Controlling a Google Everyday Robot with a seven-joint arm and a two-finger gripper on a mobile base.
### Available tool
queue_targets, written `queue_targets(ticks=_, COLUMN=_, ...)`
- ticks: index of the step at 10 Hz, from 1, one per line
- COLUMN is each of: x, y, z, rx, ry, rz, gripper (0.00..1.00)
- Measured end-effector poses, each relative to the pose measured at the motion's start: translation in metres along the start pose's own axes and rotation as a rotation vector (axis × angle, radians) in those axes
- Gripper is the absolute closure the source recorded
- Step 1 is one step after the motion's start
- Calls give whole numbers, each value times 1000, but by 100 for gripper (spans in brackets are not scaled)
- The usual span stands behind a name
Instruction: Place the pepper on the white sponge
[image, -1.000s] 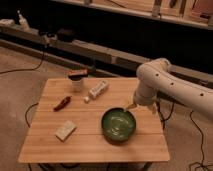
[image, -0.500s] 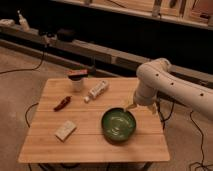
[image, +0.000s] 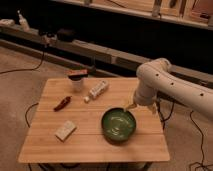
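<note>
The dark red pepper (image: 62, 103) lies on the left part of the wooden table (image: 92, 142). The white sponge (image: 65, 130) lies flat nearer the front left, apart from the pepper. My gripper (image: 131, 105) hangs at the end of the white arm (image: 165, 82), over the table's right side, just beyond the far right rim of the green bowl (image: 119, 126). It is far from both the pepper and the sponge.
A white cup with a brown top (image: 77, 80) stands at the back of the table. A white tube-like bottle (image: 97, 90) lies beside it. Shelving and cables run behind the table; carpet surrounds it.
</note>
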Motion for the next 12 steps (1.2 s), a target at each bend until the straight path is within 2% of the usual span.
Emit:
queue_targets(ticks=10, x=1, y=0, z=-1, rx=0, ry=2, rz=0, gripper=20)
queue_targets(ticks=11, x=9, y=-8, z=-4, rx=-2, ry=18, rz=-17, gripper=20)
queue_targets(ticks=12, x=22, y=-26, z=-8, rx=0, ry=47, rz=-50, gripper=20)
